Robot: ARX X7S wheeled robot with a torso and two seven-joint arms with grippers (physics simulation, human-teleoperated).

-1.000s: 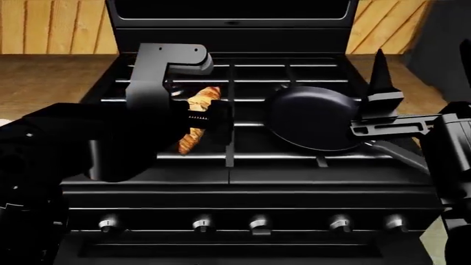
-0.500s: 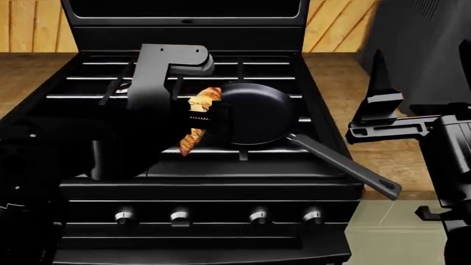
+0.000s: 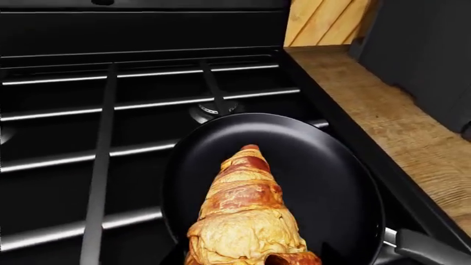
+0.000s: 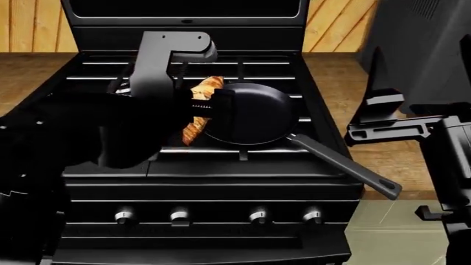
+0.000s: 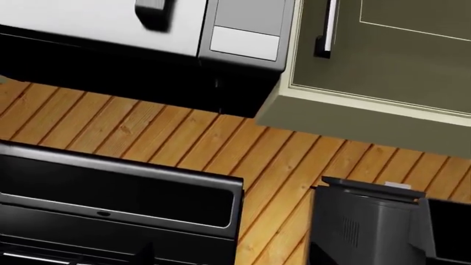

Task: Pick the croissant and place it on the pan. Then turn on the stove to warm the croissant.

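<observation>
The stove point(image 4: 220, 171) fills the centre of the head view, black, with silvery grates and a row of knobs point(image 4: 180, 215) along the lower edge. The pan point(image 4: 254, 113) sits on the grates right of centre, its handle running toward the lower right. The left gripper point(image 4: 200, 110) holds the croissant point(image 4: 197, 107) at the pan's left rim, fingers clamped on it; in the left wrist view the croissant point(image 3: 243, 215) hangs over the pan's black floor point(image 3: 324, 182). The right gripper point(image 4: 383, 102) hovers at the right of the frame over the wooden desk point(image 4: 335, 83), fingers apart. Wood plank wall point(image 4: 30, 25) runs behind; a dark machine point(image 4: 427, 49) stands at upper right.
</observation>
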